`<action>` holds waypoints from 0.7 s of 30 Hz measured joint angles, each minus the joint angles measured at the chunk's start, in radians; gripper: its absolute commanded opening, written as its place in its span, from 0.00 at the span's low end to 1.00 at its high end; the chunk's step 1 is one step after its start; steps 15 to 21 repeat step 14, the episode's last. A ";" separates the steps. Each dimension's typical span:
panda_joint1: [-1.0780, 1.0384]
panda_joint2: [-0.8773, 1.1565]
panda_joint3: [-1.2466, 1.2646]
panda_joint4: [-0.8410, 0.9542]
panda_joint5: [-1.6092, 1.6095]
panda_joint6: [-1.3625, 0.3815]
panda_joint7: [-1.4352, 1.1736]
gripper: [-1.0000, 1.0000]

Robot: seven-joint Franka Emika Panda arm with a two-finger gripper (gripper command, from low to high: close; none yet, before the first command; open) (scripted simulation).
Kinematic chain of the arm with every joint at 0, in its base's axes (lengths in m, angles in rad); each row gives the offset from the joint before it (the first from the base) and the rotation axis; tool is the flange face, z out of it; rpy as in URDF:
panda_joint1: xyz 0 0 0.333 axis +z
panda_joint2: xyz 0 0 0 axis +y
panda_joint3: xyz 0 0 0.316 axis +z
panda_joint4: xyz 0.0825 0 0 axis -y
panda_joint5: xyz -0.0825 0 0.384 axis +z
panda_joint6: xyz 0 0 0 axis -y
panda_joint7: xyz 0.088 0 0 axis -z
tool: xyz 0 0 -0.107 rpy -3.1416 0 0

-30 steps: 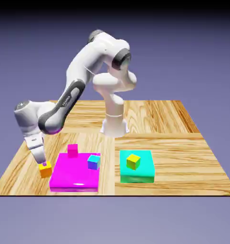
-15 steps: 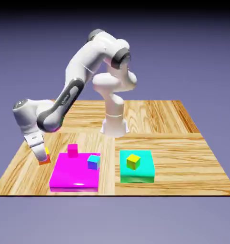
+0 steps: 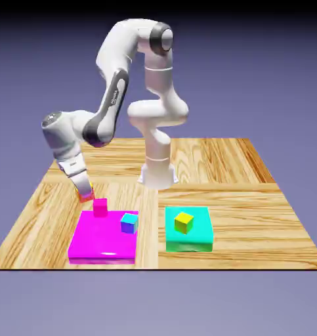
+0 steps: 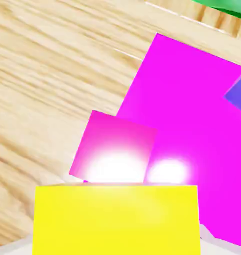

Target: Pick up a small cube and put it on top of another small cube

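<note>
Clamped on the yellow-and-orange cube (image 4: 116,219), our gripper (image 3: 86,194) holds it in the air, above the table (image 3: 253,216), near the magenta slab (image 3: 95,239) at its far corner on the exterior view's left. On the slab we see the small pink cube (image 3: 100,207) and the blue and cyan cube (image 3: 128,223). The teal slab (image 3: 200,239) carries the yellow-green cube (image 3: 183,222). One second ago the cube lay on the table between open jaws, nearer the camera beside the slab; now it is lifted.
</note>
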 measured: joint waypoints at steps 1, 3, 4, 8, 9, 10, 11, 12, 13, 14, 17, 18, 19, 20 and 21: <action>-0.004 -0.036 0.009 -0.020 -0.034 0.003 0.024 0.00; -0.011 -0.109 0.027 -0.061 -0.102 0.008 0.072 0.00; -0.015 -0.145 0.037 -0.081 -0.136 0.011 0.097 0.00; -0.020 -0.108 0.054 -0.124 -0.102 0.093 0.068 0.00; -0.020 -0.071 0.058 -0.136 -0.069 0.133 0.042 0.00; -0.019 -0.035 0.063 -0.148 -0.035 0.172 0.016 0.00; -0.017 0.001 0.068 -0.160 -0.001 0.212 -0.010 0.00; -0.019 0.012 0.069 -0.164 0.009 0.225 -0.018 1.00; -0.022 0.012 0.068 -0.164 0.011 0.225 -0.019 1.00; -0.021 0.012 0.068 -0.164 0.011 0.225 -0.019 1.00; -0.021 0.012 0.068 -0.164 0.011 0.225 -0.019 1.00; -0.021 0.012 0.068 -0.164 0.011 0.225 -0.019 1.00; -0.021 0.012 0.068 -0.164 0.011 0.225 -0.019 1.00; -0.021 0.012 0.068 -0.164 0.011 0.225 -0.019 1.00; -0.021 0.012 0.068 -0.164 0.011 0.225 -0.019 1.00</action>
